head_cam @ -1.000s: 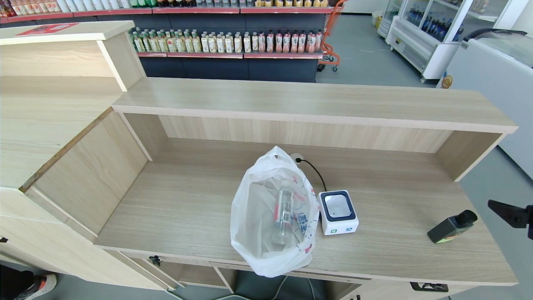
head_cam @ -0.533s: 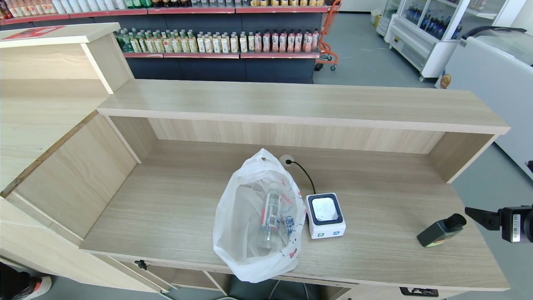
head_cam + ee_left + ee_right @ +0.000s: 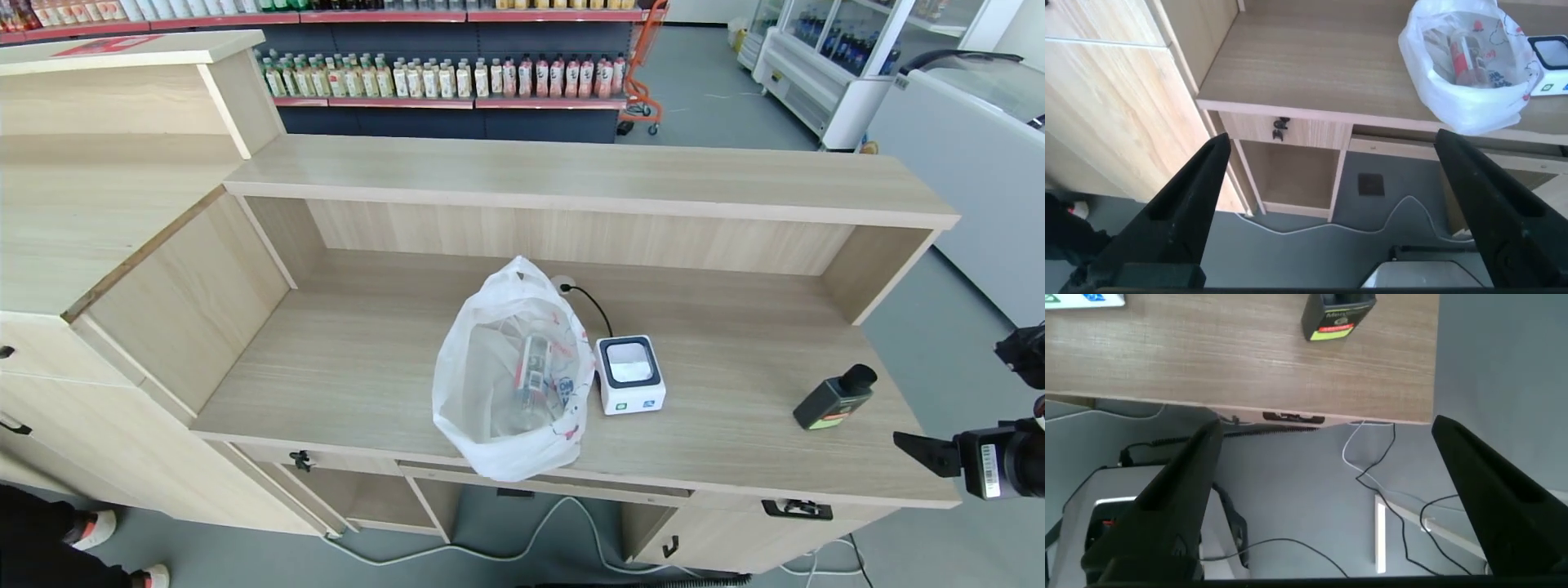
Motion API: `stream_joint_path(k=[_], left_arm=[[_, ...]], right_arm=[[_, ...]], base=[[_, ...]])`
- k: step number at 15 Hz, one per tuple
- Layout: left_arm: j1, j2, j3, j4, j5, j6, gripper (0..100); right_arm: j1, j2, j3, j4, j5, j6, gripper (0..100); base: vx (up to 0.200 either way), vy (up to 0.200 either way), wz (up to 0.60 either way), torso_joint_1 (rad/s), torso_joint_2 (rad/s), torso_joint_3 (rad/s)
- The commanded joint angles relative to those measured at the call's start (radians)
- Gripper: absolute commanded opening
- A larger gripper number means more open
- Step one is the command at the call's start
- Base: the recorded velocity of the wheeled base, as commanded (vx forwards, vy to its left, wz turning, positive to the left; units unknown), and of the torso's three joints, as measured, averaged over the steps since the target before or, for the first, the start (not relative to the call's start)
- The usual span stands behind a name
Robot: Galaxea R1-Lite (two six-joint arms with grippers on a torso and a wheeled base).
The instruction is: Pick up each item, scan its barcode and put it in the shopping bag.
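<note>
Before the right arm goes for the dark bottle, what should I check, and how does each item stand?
1. Right gripper open and empty: ok.
2. Dark bottle alone near the right end of the counter, nothing crowding it: ok.
3. Dark bottle's barcode side facing up: no, it stands upright.
4. Scanner window uncovered, facing up: ok.
5. Shopping bag mouth open beside the scanner, clear bottle inside leaving room: ok.
6. Left gripper open, empty, short of the counter's front edge: ok.
</note>
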Motion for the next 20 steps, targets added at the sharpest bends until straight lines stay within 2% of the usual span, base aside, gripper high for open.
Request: stream_joint_path(k=[1,3,14,16,20], left_arm=[[0.000,0.000,0.000,0.000,0.000,-0.001,100],[0.000,0.000,0.000,0.000,0.000,-0.001,100],[0.000,0.000,0.000,0.000,0.000,0.004,100],[0.000,0.000,0.000,0.000,0.000,0.004,100],[0.000,0.000,0.000,0.000,0.000,0.004,100]], right_arm=[[0.005,0.007,0.003,-0.001,0.000,-0.001,100],[0.005,0.005,0.007,-0.001,-0.002,0.000,100],[-0.001,0.007,0.037,-0.002,-0.005,0.000,100],[-0.001,0.027,0.040,-0.002,-0.062,0.000,100],[-0.001,0.041,0.036,-0.002,-0.066,-0.001,100]], base=[[0.000,0.000,0.00,0.000,0.00,0.000],[0.000,0.000,0.00,0.000,0.00,0.000],[0.000,-0.200,0.00,0.006,0.00,0.003],[0.000,-0.200,0.00,0.002,0.00,0.000],[0.000,-0.200,0.00,0.004,0.00,0.004]])
